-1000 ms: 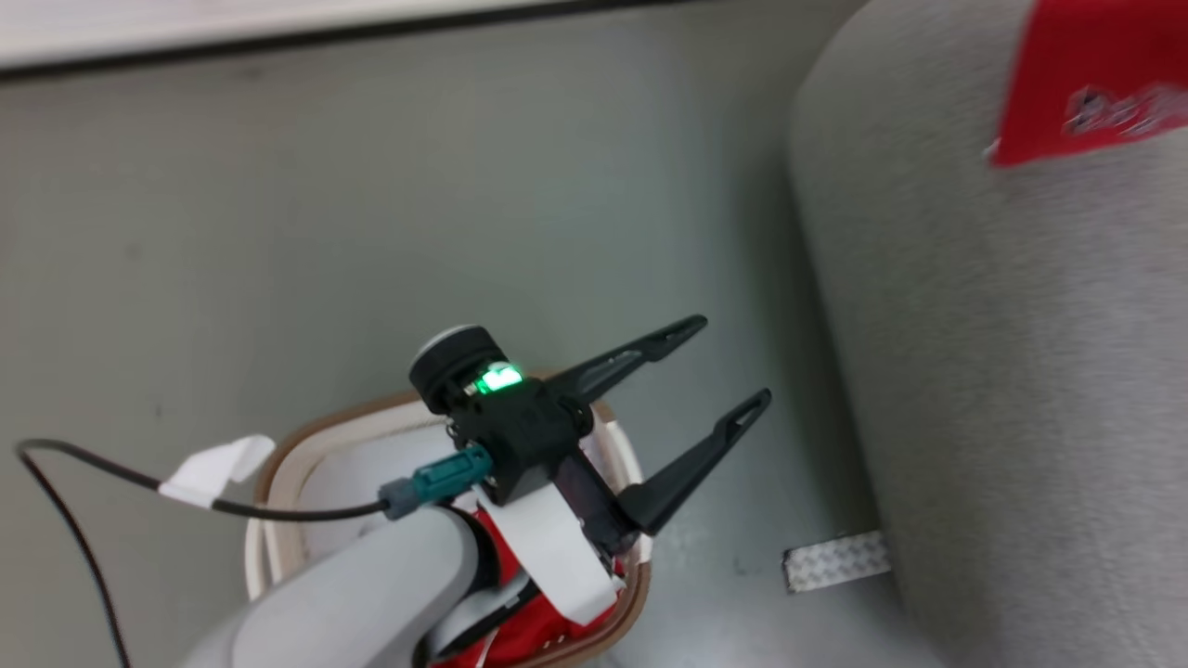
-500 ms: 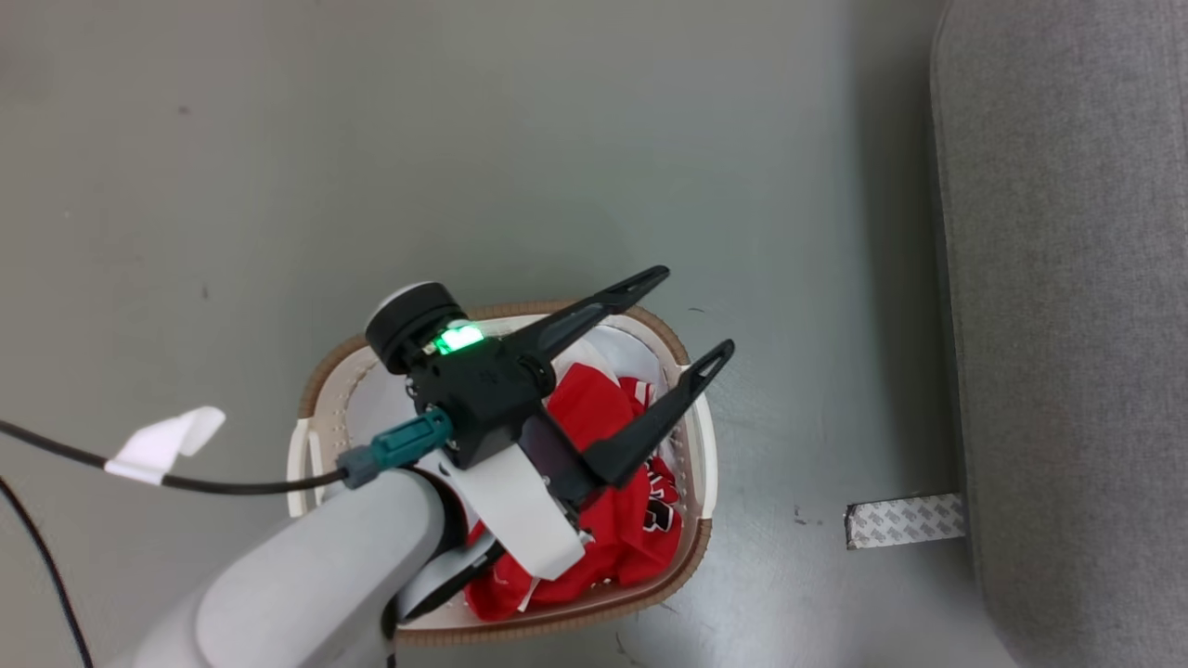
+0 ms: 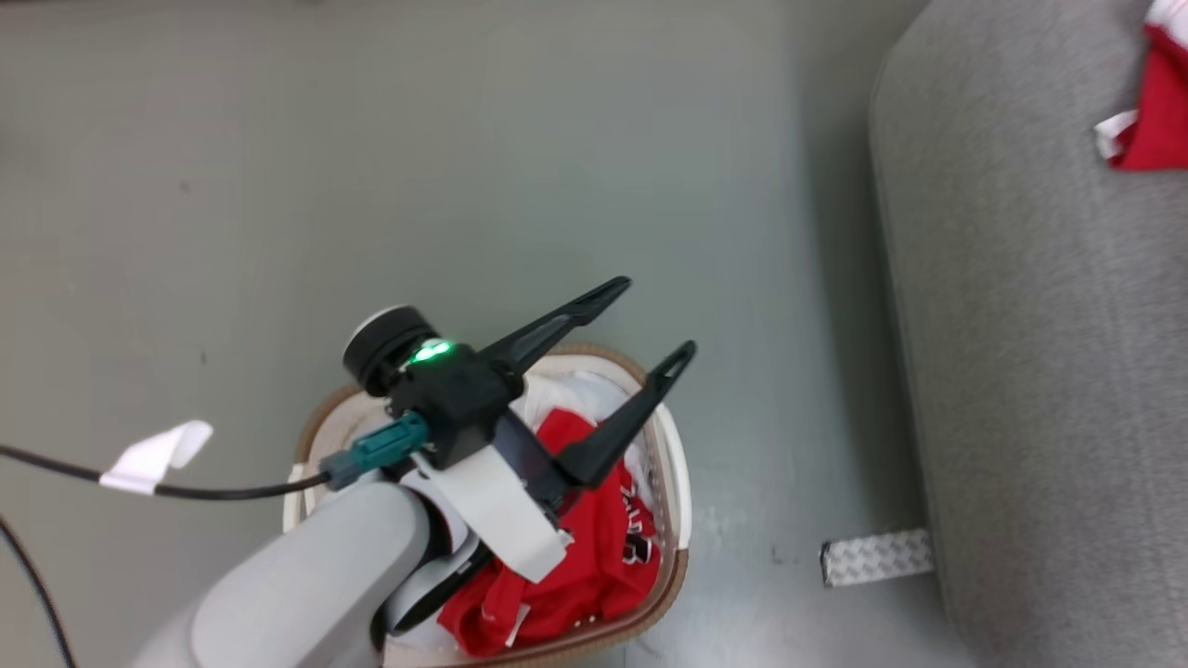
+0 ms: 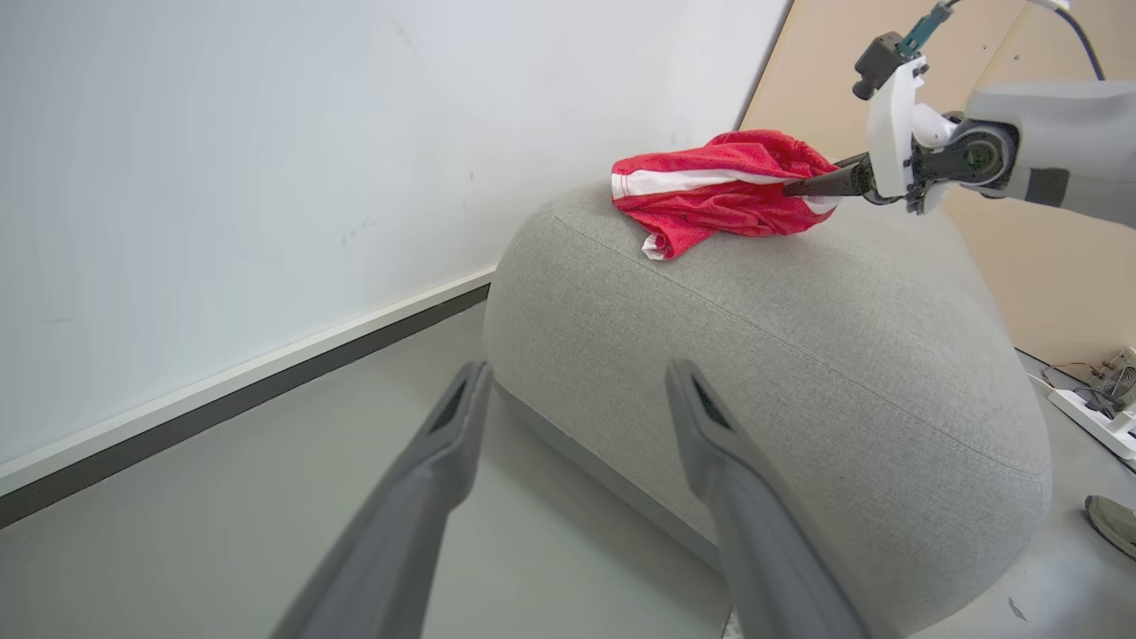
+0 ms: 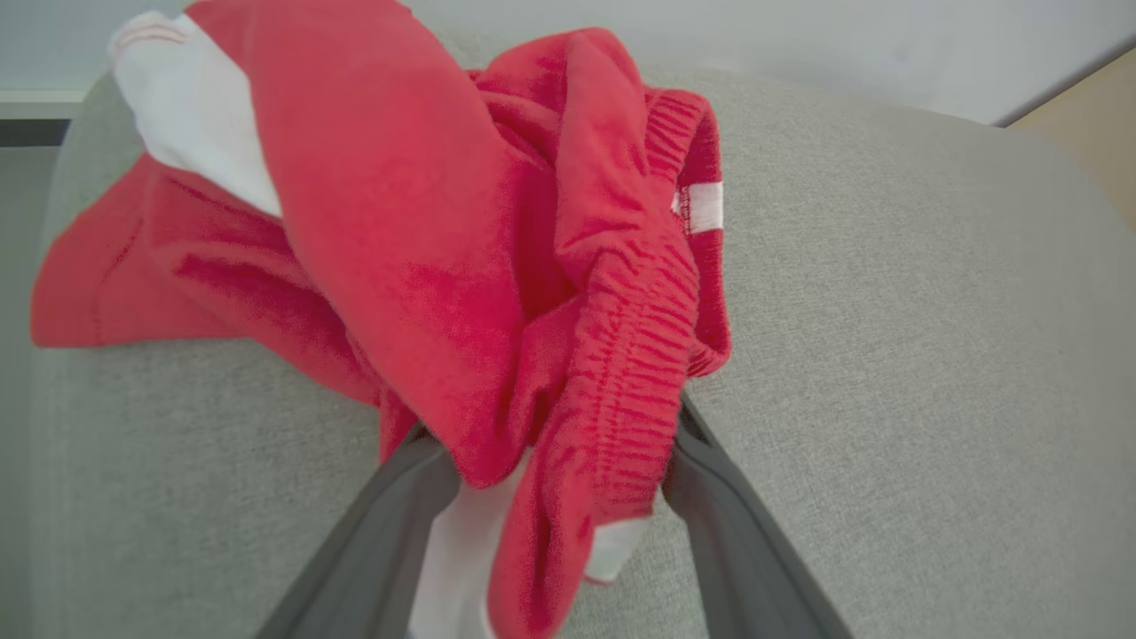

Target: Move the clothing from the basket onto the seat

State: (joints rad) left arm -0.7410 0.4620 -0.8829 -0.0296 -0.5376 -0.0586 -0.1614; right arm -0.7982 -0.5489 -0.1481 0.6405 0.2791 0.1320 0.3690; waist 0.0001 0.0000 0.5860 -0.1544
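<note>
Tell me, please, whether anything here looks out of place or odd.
Only a small thing: a short silvery patterned strip lies on the floor, one end at the foot of the seat. It belongs to no part of the task. The clothing is merely crumpled.

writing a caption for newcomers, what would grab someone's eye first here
First the red shorts with white trim, bunched on top of the light-grey seat, with the right end effector open around their waistband. Next, the left end effector, open above the white basket on the floor, where a red jersey with block letters lies.
</note>
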